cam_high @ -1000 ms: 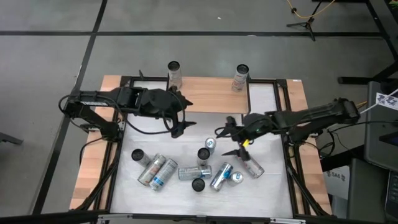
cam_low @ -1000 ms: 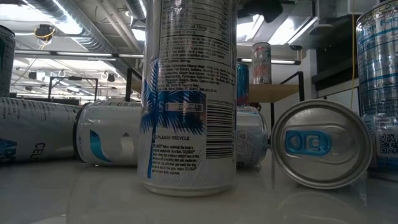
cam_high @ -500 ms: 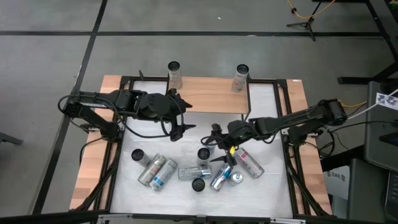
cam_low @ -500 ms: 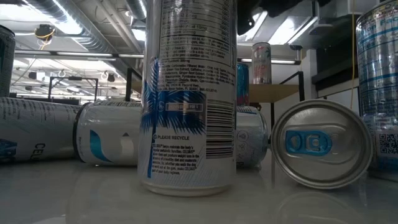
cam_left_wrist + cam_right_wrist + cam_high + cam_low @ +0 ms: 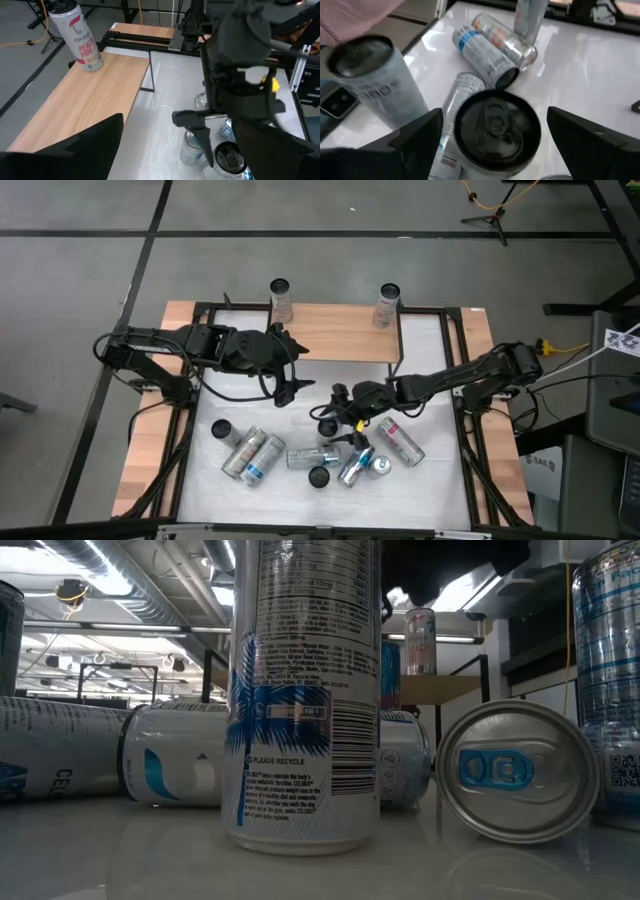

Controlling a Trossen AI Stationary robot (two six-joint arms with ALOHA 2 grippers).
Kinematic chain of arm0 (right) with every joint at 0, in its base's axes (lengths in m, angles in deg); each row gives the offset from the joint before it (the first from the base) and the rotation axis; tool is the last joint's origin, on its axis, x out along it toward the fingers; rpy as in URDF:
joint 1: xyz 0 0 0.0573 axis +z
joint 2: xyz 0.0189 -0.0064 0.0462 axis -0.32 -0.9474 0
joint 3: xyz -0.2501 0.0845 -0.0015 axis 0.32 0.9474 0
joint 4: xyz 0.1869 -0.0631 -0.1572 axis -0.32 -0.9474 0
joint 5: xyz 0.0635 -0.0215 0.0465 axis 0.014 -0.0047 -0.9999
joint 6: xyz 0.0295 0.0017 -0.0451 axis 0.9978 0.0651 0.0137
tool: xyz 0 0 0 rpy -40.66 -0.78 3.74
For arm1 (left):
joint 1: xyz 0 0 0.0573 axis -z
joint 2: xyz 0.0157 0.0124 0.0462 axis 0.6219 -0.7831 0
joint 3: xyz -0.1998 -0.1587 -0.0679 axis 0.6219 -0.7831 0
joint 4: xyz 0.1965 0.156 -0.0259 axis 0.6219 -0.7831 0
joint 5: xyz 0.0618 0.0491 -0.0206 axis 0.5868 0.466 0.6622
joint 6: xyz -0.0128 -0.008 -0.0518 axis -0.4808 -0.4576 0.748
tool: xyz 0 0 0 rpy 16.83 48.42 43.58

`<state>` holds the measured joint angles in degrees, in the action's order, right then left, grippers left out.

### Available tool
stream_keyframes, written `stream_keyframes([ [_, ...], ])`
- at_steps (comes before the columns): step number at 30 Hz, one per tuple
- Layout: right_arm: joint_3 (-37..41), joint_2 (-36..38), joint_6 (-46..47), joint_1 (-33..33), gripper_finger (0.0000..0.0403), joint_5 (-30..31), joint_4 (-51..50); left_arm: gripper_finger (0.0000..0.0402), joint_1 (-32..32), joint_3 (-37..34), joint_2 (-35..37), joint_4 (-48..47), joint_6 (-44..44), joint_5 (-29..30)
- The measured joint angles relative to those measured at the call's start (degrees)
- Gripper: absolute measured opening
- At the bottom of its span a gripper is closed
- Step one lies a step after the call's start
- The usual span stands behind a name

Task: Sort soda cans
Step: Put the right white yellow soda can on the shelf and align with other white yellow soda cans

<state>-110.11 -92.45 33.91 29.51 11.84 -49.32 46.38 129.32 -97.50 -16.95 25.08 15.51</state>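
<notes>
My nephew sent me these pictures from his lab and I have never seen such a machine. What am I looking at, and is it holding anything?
These are two dark robot arms at a white table, each ending in a two-finger gripper. One picture looks straight down from above, one looks level across the tabletop, and two come from cameras on the wrists. Small slim silver soda cans lie and stand in a cluster on the table; two more cans stand on the wooden shelf at the back. The right gripper hangs open over an upright dark-topped can, its fingers on either side, gripping nothing yet. The left gripper waits open near the shelf, empty.
</notes>
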Motion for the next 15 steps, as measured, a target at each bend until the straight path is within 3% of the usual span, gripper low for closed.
stream_keyframes([
  [15,-0.1,-3.4,-1.6,0.0,0.0351,0.0,1.5,0.0366,0.0,0.0,0.0,0.0,1.5,0.0],
])
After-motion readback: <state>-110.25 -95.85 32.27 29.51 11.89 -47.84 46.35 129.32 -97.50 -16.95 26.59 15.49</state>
